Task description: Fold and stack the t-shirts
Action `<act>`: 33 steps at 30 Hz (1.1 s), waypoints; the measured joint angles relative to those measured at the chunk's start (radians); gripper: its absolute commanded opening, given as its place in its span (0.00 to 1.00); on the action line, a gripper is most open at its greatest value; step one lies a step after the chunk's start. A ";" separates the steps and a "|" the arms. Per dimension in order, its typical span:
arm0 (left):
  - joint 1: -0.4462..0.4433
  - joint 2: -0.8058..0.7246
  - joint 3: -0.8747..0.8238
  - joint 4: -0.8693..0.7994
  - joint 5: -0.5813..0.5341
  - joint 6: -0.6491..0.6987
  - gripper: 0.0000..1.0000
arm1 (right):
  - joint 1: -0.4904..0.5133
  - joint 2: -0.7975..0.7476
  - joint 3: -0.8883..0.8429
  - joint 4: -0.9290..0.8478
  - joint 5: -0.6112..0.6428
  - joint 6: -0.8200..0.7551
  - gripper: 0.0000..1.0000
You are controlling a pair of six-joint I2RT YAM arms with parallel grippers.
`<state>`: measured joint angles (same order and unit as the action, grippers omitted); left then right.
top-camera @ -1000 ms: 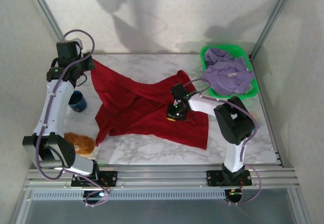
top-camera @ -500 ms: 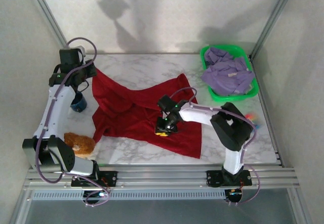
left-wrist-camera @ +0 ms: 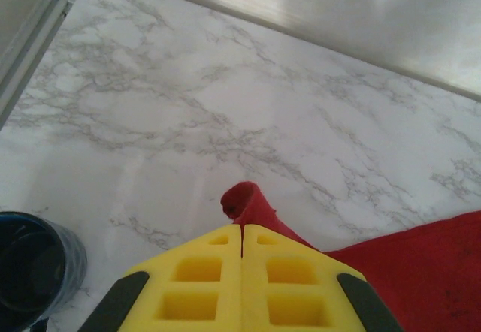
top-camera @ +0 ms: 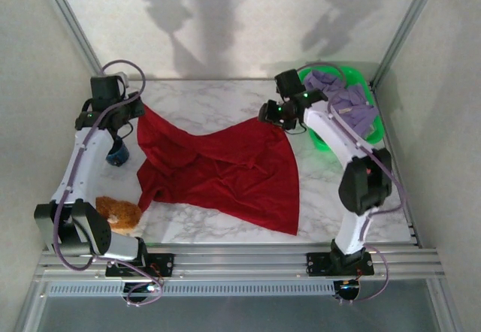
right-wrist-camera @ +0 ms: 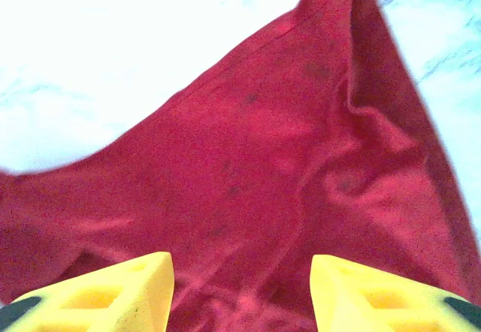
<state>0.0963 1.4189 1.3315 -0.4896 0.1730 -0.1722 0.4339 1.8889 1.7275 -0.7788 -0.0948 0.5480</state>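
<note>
- Spreading the red t-shirt (top-camera: 225, 170) out on the table (top-camera: 210, 95) looked to be the step in hand: no fold was made yet, and the cloth lay rumpled, with creases through its middle.
- The shirt lay to the left of the green basket (top-camera: 316, 141), its far right corner ending near the basket's left wall, apparently not touching it.
- The lavender t-shirt (top-camera: 349, 110) lay heaped inside the basket, part of it draped over the rim.
- The left gripper (left-wrist-camera: 242, 230), well away from the basket at the red shirt's far left corner, was clamped shut on that corner; a tuft of red cloth poked out past its fingertips.
- The right gripper (right-wrist-camera: 240, 272) hung just left of the basket above the shirt's far right corner, its jaws apart and nothing between them, the cloth lying loose beneath.
- Next, by my judgement, the right gripper needed a fresh hold on an edge, so both arms could draw the shirt flat before folding.
</note>
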 measured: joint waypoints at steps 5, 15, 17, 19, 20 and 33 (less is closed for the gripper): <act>0.000 0.003 -0.019 0.000 0.011 -0.007 0.00 | -0.061 0.227 0.151 -0.016 0.027 -0.062 0.52; 0.000 0.003 -0.025 0.016 0.014 -0.010 0.00 | -0.113 0.547 0.545 -0.056 0.050 -0.108 0.49; 0.000 0.003 -0.025 0.016 0.014 -0.010 0.00 | -0.117 0.596 0.612 -0.055 0.048 -0.112 0.49; 0.000 0.003 -0.025 0.016 0.014 -0.010 0.00 | -0.121 0.628 0.642 -0.050 0.047 -0.112 0.49; 0.000 0.003 -0.025 0.016 0.014 -0.010 0.00 | -0.122 0.641 0.651 -0.050 0.047 -0.112 0.49; 0.000 0.006 -0.025 0.018 0.014 -0.010 0.00 | -0.122 0.719 0.682 -0.048 0.049 -0.129 0.38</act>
<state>0.0967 1.4250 1.3064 -0.4721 0.1875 -0.1825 0.3119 2.6080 2.4092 -0.8272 -0.0456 0.4191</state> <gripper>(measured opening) 0.048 0.396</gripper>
